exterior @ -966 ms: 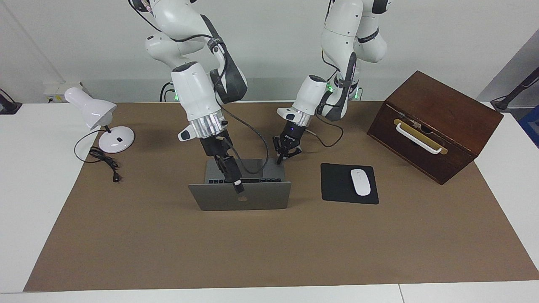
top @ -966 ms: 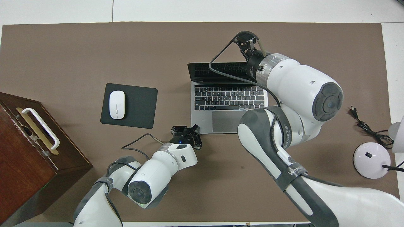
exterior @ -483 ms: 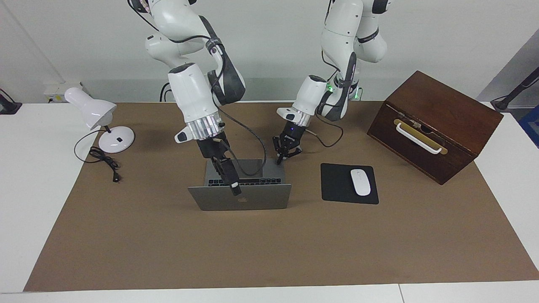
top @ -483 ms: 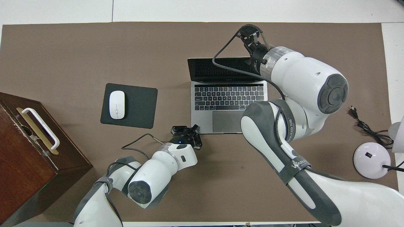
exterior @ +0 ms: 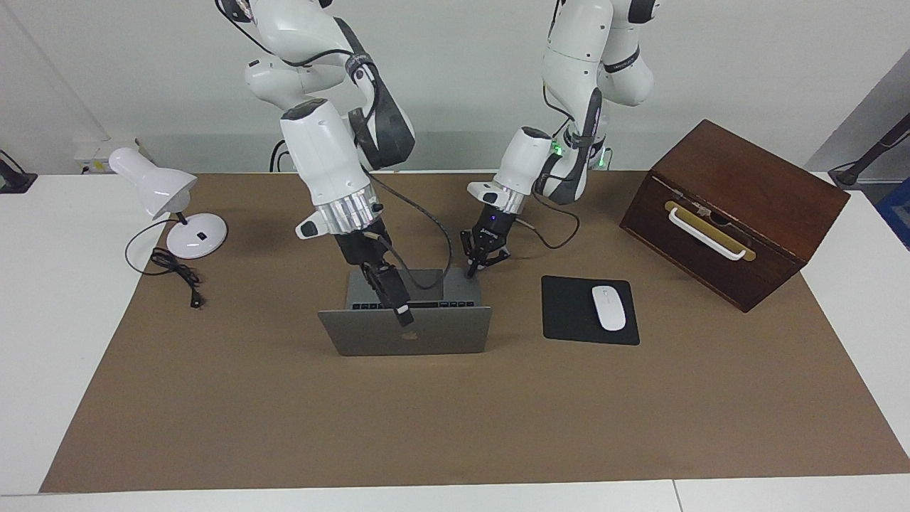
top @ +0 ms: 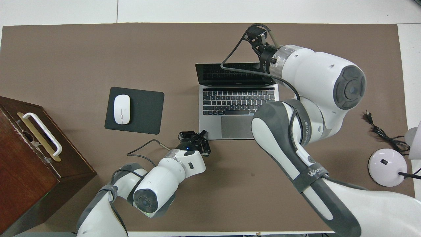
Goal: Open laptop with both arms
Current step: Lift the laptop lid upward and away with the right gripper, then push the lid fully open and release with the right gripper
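Note:
The silver-grey laptop (exterior: 441,334) stands open in the middle of the brown mat, its lid about upright with the apple logo turned away from the robots. The keyboard shows in the overhead view (top: 238,102). My right gripper (exterior: 402,318) is at the lid's top edge, open, and also shows in the overhead view (top: 258,33). My left gripper (exterior: 478,267) is shut. It rests low at the corner of the laptop's base that is nearest the robots, toward the left arm's end, as the overhead view (top: 194,134) also shows.
A black mouse pad (exterior: 569,313) with a white mouse (exterior: 608,307) lies beside the laptop toward the left arm's end. A dark wooden box (exterior: 739,206) stands further that way. A white desk lamp (exterior: 153,185) and its cable (exterior: 178,274) are at the right arm's end.
My right gripper swung the lid a little further open, then brought it slightly back toward upright. The left gripper has stayed at the base's corner.

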